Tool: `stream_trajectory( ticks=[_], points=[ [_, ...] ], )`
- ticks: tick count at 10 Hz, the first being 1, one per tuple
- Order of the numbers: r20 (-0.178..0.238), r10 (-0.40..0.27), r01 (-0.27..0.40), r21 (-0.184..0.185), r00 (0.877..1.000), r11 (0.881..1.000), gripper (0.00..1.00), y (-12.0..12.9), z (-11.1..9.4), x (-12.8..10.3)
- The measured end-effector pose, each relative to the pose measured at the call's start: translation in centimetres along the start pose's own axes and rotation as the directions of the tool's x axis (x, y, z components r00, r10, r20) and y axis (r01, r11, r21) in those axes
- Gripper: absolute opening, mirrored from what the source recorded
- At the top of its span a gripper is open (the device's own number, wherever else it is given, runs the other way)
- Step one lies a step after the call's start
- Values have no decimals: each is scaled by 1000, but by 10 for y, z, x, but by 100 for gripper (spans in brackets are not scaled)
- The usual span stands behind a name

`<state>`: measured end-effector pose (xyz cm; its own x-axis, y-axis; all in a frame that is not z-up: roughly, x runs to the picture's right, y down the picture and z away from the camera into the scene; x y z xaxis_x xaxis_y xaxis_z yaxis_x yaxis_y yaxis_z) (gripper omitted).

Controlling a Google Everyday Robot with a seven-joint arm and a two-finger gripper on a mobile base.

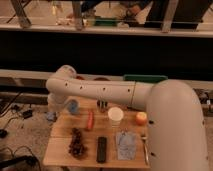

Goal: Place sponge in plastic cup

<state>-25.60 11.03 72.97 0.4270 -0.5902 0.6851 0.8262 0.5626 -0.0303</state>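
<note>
The light-blue plastic cup (73, 106) stands at the table's far left, just under my arm. My arm (100, 90) reaches from the right across the back of the table and bends down at the far left corner. The gripper (54, 110) hangs there beside the cup, mostly hidden by the arm. A small blue-grey patch (50, 116) shows right under it, off the table's left edge; I cannot tell whether it is the sponge. No other sponge shows.
On the wooden table (60, 150): a small metal cup (102, 104), a white cup (115, 115), an orange (141, 118), a red-orange stick (90, 120), dark grapes (76, 141), a black remote (101, 149), a pale blue-grey cloth (126, 144).
</note>
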Motion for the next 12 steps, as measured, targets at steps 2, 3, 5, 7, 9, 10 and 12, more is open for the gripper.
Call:
stream_trajectory(
  ticks=[2, 3, 5, 7, 9, 10, 12],
  points=[
    [0, 0, 0, 0, 1000, 1000, 0, 0, 0, 0],
    [-8, 0, 0, 7, 1000, 1000, 0, -1, -1, 1],
    [-45, 22, -20, 36, 999, 999, 0, -2, -7, 20],
    [-79, 44, -39, 65, 996, 997, 0, 0, -15, 38],
    [-92, 62, -55, 76, 994, 996, 0, 6, -18, 41],
    [-97, 74, -67, 81, 993, 994, 0, 10, -17, 44],
    [-94, 87, -80, 81, 992, 994, 0, 14, -9, 49]
  ],
)
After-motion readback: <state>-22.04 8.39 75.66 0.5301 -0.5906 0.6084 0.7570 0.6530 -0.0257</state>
